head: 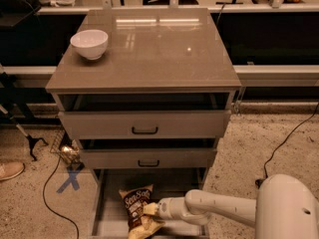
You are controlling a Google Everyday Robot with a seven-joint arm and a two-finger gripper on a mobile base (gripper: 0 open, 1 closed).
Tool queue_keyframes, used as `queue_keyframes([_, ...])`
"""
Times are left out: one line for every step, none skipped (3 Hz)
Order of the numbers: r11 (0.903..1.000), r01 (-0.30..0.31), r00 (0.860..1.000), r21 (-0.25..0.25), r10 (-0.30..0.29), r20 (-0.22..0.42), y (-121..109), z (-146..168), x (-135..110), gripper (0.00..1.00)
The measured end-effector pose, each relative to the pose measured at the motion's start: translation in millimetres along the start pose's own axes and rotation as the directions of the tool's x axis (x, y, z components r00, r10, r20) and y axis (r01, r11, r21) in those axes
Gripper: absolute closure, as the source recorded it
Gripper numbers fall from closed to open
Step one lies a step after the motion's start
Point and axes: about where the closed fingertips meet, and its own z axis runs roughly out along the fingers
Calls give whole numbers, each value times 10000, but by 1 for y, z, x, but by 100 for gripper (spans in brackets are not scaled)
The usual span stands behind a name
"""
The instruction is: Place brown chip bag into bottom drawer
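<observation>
The brown chip bag has white script lettering and pale yellow edges. It is down in the pulled-out bottom drawer of the grey-brown cabinet, low over the drawer's flat floor. My gripper reaches in from the right on a white arm and is opening at the bag's right edge. The bag's lower end bends out over the drawer's front.
The two upper drawers with black handles stand slightly open above the bottom drawer. A white bowl sits at the cabinet top's back left. Cables, a blue floor cross and a shoe lie left of the cabinet.
</observation>
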Motion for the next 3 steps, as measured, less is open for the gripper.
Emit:
queue_keyframes([9998, -114, 9993, 162, 108, 358, -9, -1, -9, 59])
queue_keyframes([9995, -152, 9976, 265, 134, 679, -16, -8, -18, 35])
queue_keyframes([9986, -274, 9932, 463, 220, 1141, -30, -28, -27, 12])
